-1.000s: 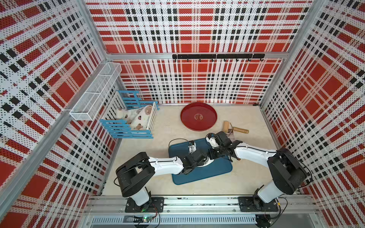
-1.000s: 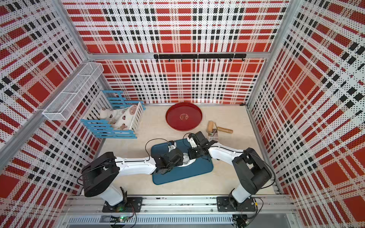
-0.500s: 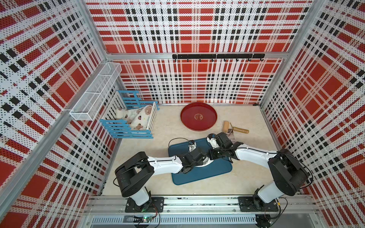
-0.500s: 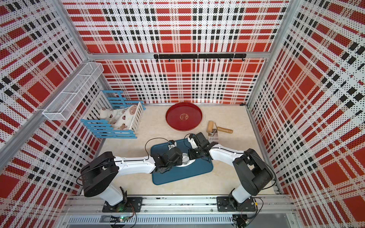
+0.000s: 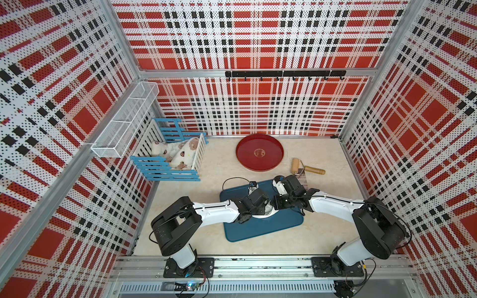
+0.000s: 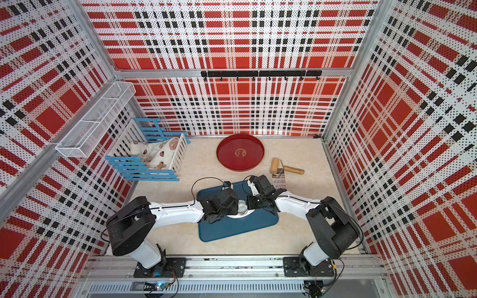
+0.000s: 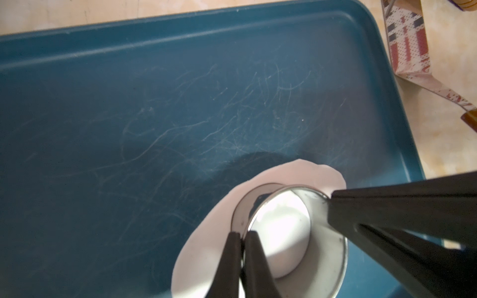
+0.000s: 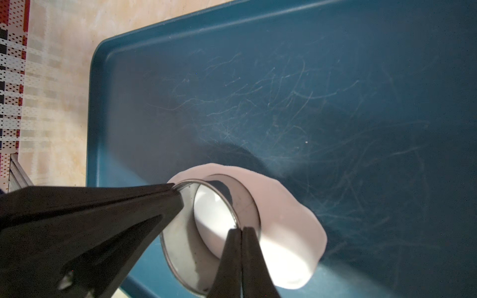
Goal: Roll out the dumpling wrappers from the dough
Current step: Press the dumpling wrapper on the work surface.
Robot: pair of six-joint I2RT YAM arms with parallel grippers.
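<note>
Now the left gripper (image 7: 242, 233) and the right gripper (image 8: 240, 229) each pinch the thin wall of the metal ring (image 7: 326, 258) from opposite sides. The dough (image 7: 201, 258) lies flattened on the blue tray (image 7: 154, 129), directly beneath both pincers (it fills the ring and spreads beyond it).

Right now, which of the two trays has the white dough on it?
The blue rectangular tray, nearer the robot: the dough lies on it. The round red tray has none.
</note>
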